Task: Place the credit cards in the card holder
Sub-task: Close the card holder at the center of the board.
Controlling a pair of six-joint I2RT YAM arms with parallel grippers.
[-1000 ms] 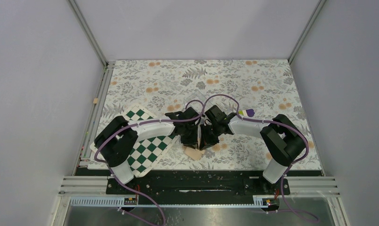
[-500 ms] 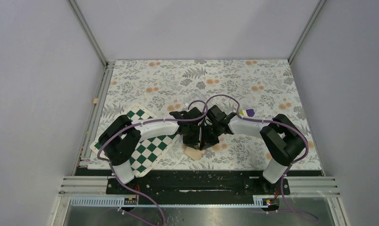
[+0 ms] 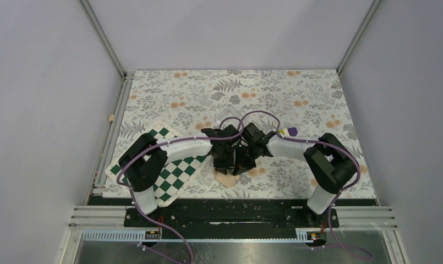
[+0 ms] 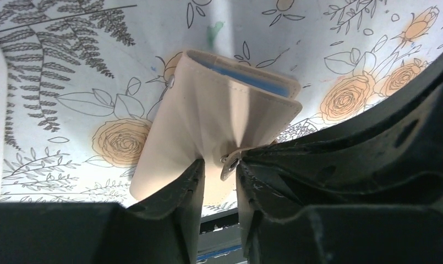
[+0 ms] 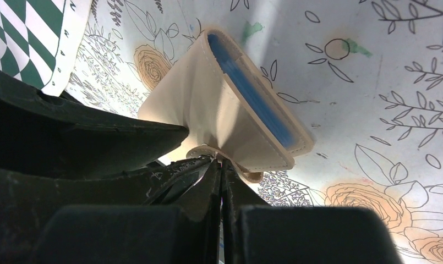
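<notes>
Starting with left wrist: wallet [image 4: 208, 110] is tan, smooth, leather-like, with stitched edges and rounded corners. It is folded and gaping at the far side, where the light blue lining [image 4: 246, 77] shows. It sits tilted over the floral cloth [image 4: 70, 110], and I can't tell which edge touches. The clasp tab [image 4: 229, 165] with its small metal snap hangs off the near face. Left gripper [image 4: 220, 165] has matte black, scuffed fingers, parted by a narrow gap and released. One tip touches the wallet's near face and the tab sits at the mouth of the gap, closer to the other tip. The gap is wider than the tab, so nothing is pinched.

Right wrist: right gripper [image 5: 219, 165] is clenched, its fingers meeting in a thin line, and it grips the wallet by the tab. The snap disc sits right at the tips. The wallet bulges into a wedge with its mouth open toward the far right and the blue lining visible as a long strip. A corner of the green-and-white chequered board [image 5: 21, 33] shows at far left, flat on the cloth.

Top view: both arms meet tip to tip at near centre. A tan corner of the wallet pokes out just below them, right of the board. A small purple and yellow-green block [image 3: 290, 132] lies beside the right arm, well apart from the wallet.
</notes>
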